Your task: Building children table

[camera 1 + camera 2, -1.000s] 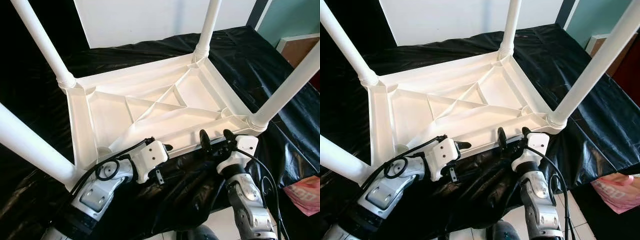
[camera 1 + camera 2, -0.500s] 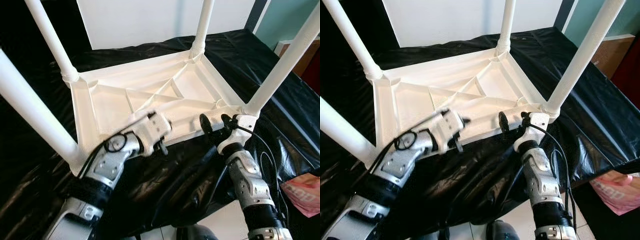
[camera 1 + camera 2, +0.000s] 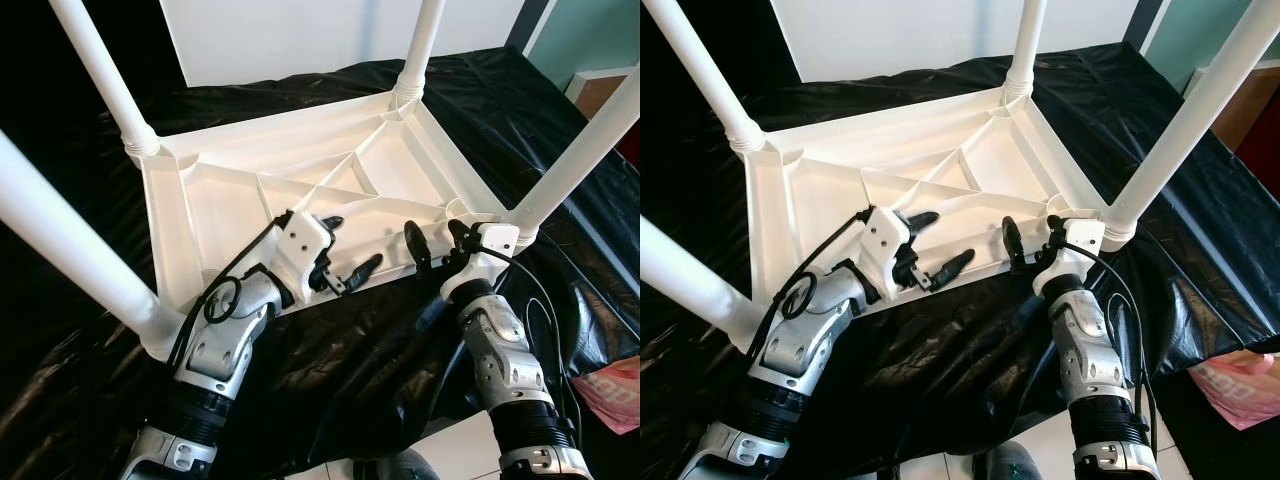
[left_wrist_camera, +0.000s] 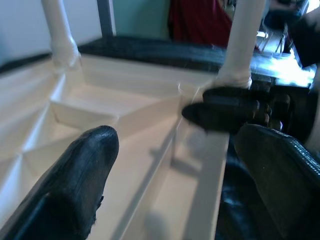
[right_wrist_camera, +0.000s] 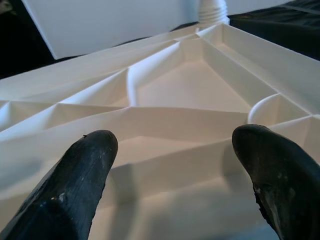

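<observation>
The white children's table (image 3: 300, 190) lies upside down on the black-covered counter (image 3: 520, 110), its four legs pointing up. Both grippers sit at its near edge, the left gripper (image 3: 345, 250) and right gripper (image 3: 437, 243) each with fingers spread wide, gripping nothing.

Upturned white plastic table (image 3: 300, 185), four legs fitted.
Ribbed underside faces up; top rests on black sheet (image 3: 330, 350).

black plastic sheet (image 3: 330, 380) underneath | white wall (image 3: 300, 40) behind | pink bag (image 3: 612, 392) at right edge
</observation>
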Motion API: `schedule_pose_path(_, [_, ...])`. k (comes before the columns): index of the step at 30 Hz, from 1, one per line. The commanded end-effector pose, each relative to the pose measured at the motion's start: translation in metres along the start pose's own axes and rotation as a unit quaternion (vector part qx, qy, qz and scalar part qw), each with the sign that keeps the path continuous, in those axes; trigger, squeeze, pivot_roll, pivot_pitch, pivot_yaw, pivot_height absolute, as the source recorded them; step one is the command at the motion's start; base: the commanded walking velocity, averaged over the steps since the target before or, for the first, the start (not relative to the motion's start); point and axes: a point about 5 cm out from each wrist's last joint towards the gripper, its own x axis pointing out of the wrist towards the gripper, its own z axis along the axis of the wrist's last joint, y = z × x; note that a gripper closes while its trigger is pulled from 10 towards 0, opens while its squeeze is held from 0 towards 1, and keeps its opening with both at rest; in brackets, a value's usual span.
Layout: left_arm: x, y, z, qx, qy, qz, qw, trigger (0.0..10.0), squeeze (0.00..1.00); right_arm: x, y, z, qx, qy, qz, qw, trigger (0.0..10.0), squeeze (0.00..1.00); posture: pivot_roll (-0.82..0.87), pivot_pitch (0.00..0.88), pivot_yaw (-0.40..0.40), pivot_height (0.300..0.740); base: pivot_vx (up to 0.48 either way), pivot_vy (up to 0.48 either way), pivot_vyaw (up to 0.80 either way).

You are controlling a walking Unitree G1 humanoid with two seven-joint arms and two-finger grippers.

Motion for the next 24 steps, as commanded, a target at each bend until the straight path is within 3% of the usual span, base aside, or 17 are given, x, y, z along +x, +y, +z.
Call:
schedule_pose_path(1, [-0.002,-0.008,0.000,-0.010,-0.004,-0.027,1.000,10.0,0.00,-0.005,-0.002,-0.005,-0.003,0.007,0.000,1.000,10.0,0.00,0.03,0.149,-0.044,0.740,0.000,0.000,0.00])
schedule_pose_path(3, [-0.019,-0.016,0.004,-0.035,-0.005,-0.042,0.998,10.0,0.00,-0.009,0.001,-0.005,-0.006,0.002,-0.004,1.000,10.0,0.00,0.05,0.155,-0.057,0.740,0.000,0.000,0.00])
schedule_pose_path(7, [-0.027,-0.019,0.005,-0.047,0.000,-0.047,0.998,10.0,0.00,-0.012,0.000,-0.004,-0.016,-0.007,-0.028,0.999,10.0,0.00,0.06,0.157,-0.066,0.740,0.000,0.000,0.00])
schedule_pose_path(11, [-0.062,-0.027,0.009,-0.113,0.009,-0.056,0.992,10.0,0.00,-0.027,-0.008,-0.008,-0.080,-0.011,-0.158,0.984,10.0,0.00,0.08,0.163,-0.085,0.740,0.000,0.000,0.00])
schedule_pose_path(18, [-0.077,-0.033,0.009,-0.131,0.023,-0.071,0.989,10.0,0.00,-0.030,-0.009,-0.010,-0.081,-0.009,-0.178,0.981,10.0,0.00,0.09,0.166,-0.098,0.740,0.000,0.000,0.00])
schedule_pose_path(22, [-0.117,-0.030,0.011,-0.119,0.080,-0.062,0.988,10.0,0.00,-0.025,-0.010,-0.012,-0.078,-0.004,-0.172,0.982,10.0,0.00,0.11,0.164,-0.109,0.740,0.000,0.000,0.00])
schedule_pose_path(23, [-0.117,-0.030,0.011,-0.119,0.080,-0.062,0.988,10.0,0.00,-0.025,-0.010,-0.012,-0.078,-0.004,-0.172,0.982,10.0,0.00,0.11,0.164,-0.109,0.740,0.000,0.000,0.00])
schedule_pose_path(24, [-0.127,-0.026,0.012,-0.117,0.096,-0.058,0.987,10.0,0.00,-0.024,-0.010,-0.012,-0.080,-0.002,-0.172,0.982,10.0,0.00,0.11,0.164,-0.110,0.740,0.000,0.000,0.00])
